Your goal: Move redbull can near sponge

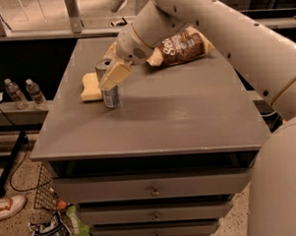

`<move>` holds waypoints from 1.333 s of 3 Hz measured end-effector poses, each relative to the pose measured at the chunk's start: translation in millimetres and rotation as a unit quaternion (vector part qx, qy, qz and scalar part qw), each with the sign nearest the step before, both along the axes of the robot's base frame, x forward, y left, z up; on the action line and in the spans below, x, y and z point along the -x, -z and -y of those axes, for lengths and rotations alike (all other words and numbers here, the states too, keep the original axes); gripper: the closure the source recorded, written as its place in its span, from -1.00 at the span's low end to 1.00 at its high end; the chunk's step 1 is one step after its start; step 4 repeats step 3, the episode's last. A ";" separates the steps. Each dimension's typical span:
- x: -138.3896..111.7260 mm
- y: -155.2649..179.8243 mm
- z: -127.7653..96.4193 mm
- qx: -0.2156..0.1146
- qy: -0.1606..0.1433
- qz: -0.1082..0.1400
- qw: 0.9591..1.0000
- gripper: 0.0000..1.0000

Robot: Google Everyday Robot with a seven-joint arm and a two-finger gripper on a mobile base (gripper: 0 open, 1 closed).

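Observation:
The redbull can stands upright on the grey table, at its left side. Its left side is right next to the pale yellow sponge, which lies flat near the table's left edge. My gripper reaches down from the upper right and is opening around the upper part of the can. One pale finger crosses the can's front. The other finger is hidden behind the can.
A brown snack bag lies at the back of the table behind my arm. Drawers sit under the tabletop. Two water bottles stand on a shelf to the left. Clutter lies on the floor.

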State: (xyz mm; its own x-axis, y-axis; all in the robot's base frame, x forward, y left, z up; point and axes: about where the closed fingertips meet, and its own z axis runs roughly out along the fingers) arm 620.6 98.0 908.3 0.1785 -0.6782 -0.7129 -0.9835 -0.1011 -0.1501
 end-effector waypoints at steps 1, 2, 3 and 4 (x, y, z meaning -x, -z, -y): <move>0.5 -3.1 4.7 -0.003 0.001 0.004 1.000 -1.00; 3.8 -26.7 38.6 0.022 0.032 0.034 0.999 -1.00; 10.0 -49.8 97.3 0.046 0.083 0.055 0.994 -1.00; 10.0 -49.8 97.3 0.046 0.083 0.055 0.994 -1.00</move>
